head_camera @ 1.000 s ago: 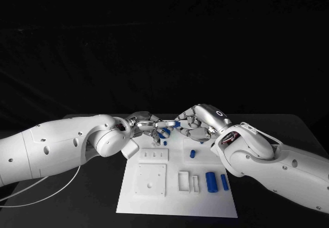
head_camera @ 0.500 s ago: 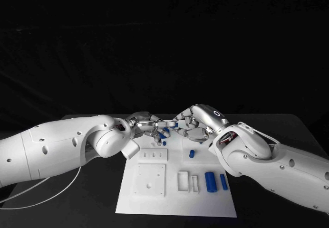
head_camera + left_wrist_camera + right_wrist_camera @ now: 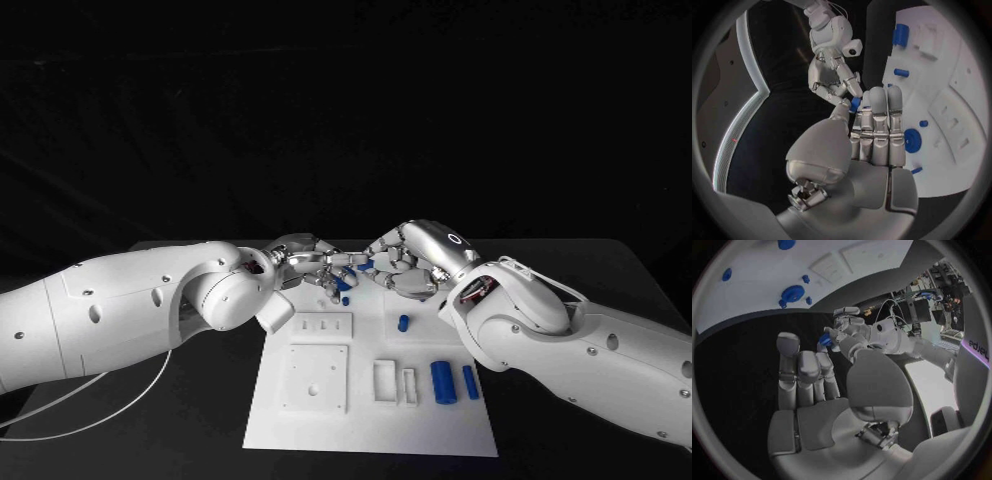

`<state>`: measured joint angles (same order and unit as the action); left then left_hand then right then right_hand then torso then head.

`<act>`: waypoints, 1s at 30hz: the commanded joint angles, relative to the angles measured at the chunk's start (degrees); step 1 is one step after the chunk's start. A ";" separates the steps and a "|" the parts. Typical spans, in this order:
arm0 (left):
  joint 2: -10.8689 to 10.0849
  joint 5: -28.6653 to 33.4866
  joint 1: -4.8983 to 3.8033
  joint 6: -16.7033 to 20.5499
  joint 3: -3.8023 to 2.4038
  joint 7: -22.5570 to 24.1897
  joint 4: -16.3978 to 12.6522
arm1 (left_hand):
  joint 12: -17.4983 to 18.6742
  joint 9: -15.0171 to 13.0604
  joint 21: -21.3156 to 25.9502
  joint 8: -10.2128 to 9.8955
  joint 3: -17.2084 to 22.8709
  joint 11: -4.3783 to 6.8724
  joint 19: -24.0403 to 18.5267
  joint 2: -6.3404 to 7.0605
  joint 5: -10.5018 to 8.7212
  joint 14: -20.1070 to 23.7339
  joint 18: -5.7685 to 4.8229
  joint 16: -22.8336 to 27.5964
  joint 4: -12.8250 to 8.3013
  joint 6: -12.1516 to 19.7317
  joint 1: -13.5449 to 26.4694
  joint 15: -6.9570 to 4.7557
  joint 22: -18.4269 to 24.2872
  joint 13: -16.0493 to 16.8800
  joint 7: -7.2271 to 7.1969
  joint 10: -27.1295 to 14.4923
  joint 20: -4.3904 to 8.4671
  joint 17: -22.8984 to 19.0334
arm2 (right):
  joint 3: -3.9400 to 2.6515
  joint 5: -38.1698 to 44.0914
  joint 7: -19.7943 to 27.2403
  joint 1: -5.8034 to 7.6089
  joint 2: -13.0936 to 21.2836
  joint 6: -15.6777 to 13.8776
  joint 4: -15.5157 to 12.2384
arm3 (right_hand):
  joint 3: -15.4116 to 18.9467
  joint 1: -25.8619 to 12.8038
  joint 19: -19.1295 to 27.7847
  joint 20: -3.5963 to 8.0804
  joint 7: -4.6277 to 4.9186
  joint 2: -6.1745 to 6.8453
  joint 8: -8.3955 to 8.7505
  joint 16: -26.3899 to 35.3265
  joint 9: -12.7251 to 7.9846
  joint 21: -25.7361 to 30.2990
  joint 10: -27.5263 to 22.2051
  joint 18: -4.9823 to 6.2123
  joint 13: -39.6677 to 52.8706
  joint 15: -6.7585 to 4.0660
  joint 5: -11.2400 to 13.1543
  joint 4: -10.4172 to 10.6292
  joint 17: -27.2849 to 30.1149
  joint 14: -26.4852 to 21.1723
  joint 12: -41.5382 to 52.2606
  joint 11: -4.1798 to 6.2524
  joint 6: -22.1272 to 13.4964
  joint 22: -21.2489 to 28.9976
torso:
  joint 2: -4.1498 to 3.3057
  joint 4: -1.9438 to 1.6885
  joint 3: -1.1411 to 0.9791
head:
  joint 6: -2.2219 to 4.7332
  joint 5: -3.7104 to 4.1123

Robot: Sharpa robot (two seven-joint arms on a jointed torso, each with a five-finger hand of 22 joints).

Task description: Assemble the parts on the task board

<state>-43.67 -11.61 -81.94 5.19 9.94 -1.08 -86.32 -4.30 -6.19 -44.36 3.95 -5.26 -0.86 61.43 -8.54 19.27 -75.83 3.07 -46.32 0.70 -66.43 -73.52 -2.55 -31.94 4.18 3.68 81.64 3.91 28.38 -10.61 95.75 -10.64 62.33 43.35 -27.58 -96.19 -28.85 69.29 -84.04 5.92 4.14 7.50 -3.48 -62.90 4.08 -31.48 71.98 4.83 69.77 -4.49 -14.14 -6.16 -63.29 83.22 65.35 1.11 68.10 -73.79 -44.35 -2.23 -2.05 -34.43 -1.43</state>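
both hands' fingers seemingly pinching one blue part (image 3: pixel 359 264) above task board (image 3: pixel 368 425) far edge

black table (image 3: pixel 577 265), white task board (image 3: pixel 375 425) lying flat

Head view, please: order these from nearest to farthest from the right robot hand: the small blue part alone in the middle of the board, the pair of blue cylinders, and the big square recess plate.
1. Small blue part, mid-board, just below the right robot hand.
2. Blue cylinders, on the board's near right side.
3. Square plate, near left of the task board; close to the cylinders in distance, so this ranking is loose.
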 commanded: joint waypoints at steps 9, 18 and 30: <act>0.61 1.79 -0.08 0.38 -0.05 1.48 0.16 | 0.24 -5.53 0.01 0.54 4.10 0.98 -0.19 -0.77 3.30 -0.21 -0.09 0.29 -6.65 -2.17 -1.44 -0.93 -0.76 -0.20 -0.86 2.05 0.66 -0.08 | 0.09 0.50 0.34 -0.06 -0.32 1.40 0.09 | 0.39 0.54 -2.69 0.25 -0.15 0.01 -0.14 0.25 0.08 -0.08 0.12 -0.24 0.04 -0.45 0.02 0.36 0.02 -0.13 -0.02 0.23 0.16 0.07 | 0.00 0.02 -0.07 | -0.05 0.08; 0.53 0.93 -0.07 -0.20 -0.04 1.45 -0.01 | 0.39 -11.81 -1.06 0.16 7.02 1.50 -0.55 -0.78 4.21 -0.67 -0.03 0.15 -12.07 -2.75 0.81 -1.33 -2.27 -0.24 -1.12 3.92 1.07 0.23 | 0.10 0.17 0.60 -0.10 -0.05 0.48 0.12 | 1.73 -0.67 -2.38 0.01 0.31 1.50 -0.11 1.55 -0.20 2.06 -1.01 -0.11 -1.11 -0.15 2.17 2.00 1.06 -0.47 -1.52 -0.18 -2.25 0.93 | -0.01 -0.02 -0.01 | -0.02 0.15; -0.57 3.36 -0.06 2.98 -0.04 3.17 -0.23 | -0.83 -14.07 -1.74 0.03 7.76 2.01 0.00 -0.66 6.67 -1.78 -0.03 -0.29 -13.88 -3.70 2.73 -1.82 -3.17 0.06 -1.52 4.87 1.53 0.82 | 0.09 -2.53 4.98 -1.58 3.76 -3.03 -1.00 | 14.43 2.70 -2.38 -0.43 0.88 3.04 -0.12 6.70 -0.23 9.08 -2.75 0.24 -4.18 0.22 -1.68 6.36 4.27 -0.79 -3.90 -0.69 -4.48 5.31 | -0.03 0.10 -0.03 | -0.25 -0.44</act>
<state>-44.23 -10.00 -81.94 6.71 9.95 0.35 -86.36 -4.89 -9.09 -45.81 4.26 -2.28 0.83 61.23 -9.23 25.60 -77.28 3.07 -46.32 -8.14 -67.96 -71.20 -4.40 -35.03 4.15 3.97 84.04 5.14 29.13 -10.51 94.40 -8.51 60.91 46.93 -28.77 -96.89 -14.79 71.61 -84.04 5.91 5.07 10.58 -3.81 -56.40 3.91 -22.61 69.61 4.83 65.63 -4.41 -15.54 0.32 -59.04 82.67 61.63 0.41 64.08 -68.53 -44.38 -2.15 -2.09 -34.59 -1.81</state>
